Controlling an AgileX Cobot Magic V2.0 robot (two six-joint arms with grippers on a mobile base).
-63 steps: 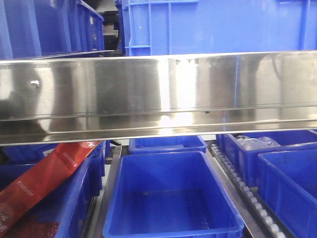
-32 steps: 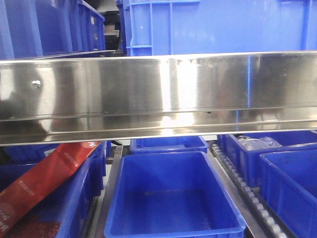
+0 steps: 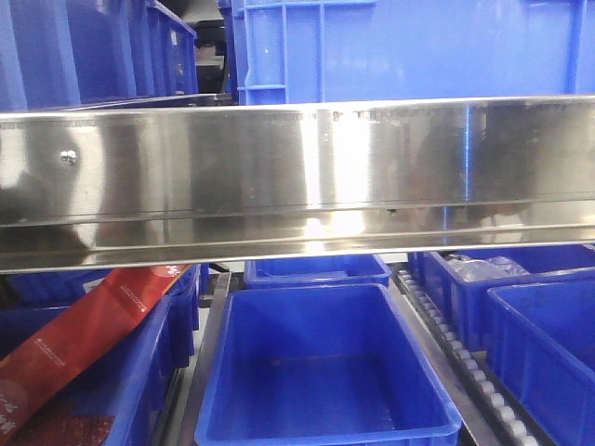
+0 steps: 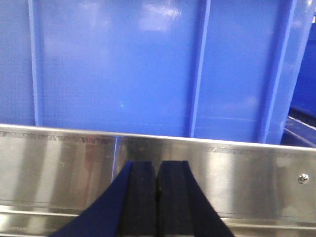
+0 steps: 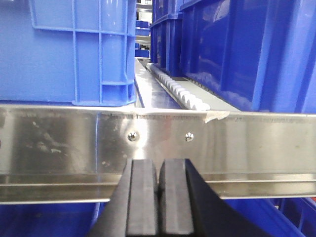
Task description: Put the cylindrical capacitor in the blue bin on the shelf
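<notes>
The blue bin (image 3: 325, 367) sits on the lower level of the shelf (image 3: 297, 177), below its broad mirror-like front beam, and I see nothing inside it. The cylindrical capacitor is out of view. My left gripper (image 4: 158, 165) is shut, pads pressed together with nothing showing between them, pointing at the steel beam (image 4: 247, 168) under a ribbed blue crate (image 4: 123, 64). My right gripper (image 5: 159, 165) is also shut with nothing visible in it, facing the beam (image 5: 59, 143) near two screws. Neither gripper shows in the front view.
Tall ribbed blue crates (image 3: 409, 46) stand on the upper level. A red packet (image 3: 84, 330) leans in the lower left bin. White roller tracks (image 3: 465, 358) run right of the blue bin, with more blue bins (image 3: 539, 344) beyond. Rollers (image 5: 177, 89) run between upper crates.
The front view has shifted very slightly and the reflections on the beam have moved a little. Nothing else has visibly changed.
</notes>
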